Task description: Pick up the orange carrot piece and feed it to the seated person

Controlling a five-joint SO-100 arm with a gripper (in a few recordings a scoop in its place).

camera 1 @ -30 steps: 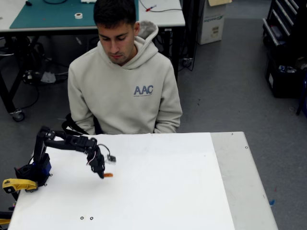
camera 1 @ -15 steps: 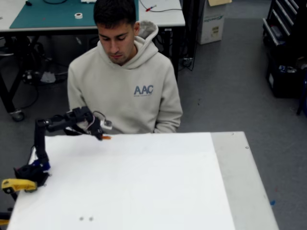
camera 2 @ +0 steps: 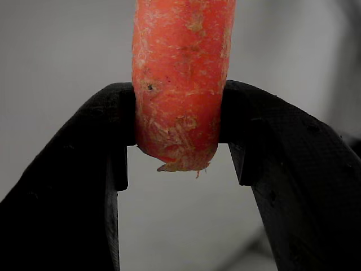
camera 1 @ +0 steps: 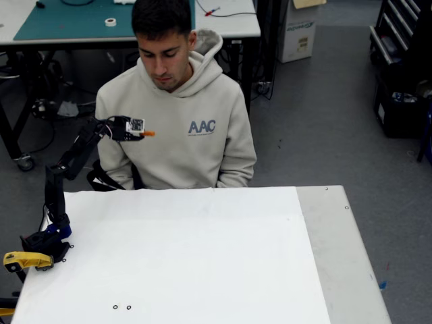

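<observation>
The black arm stood raised off the white table (camera 1: 202, 256), reaching up and toward the man in the beige hoodie (camera 1: 175, 128) who sat behind the far edge. Its gripper (camera 1: 140, 133) was clamped on the carrot piece (camera 1: 148, 133), holding it out in front of his chest, below his chin and left of the lettering on his hoodie in the fixed view. He had his head bowed, looking down. In the wrist view the two black fingers (camera 2: 84, 169) pinched the carrot (camera 2: 180, 79) from either side, its rough cut end poking out just past them. A yellow clamp (camera 1: 25, 260) held the arm's base at the table's left edge.
</observation>
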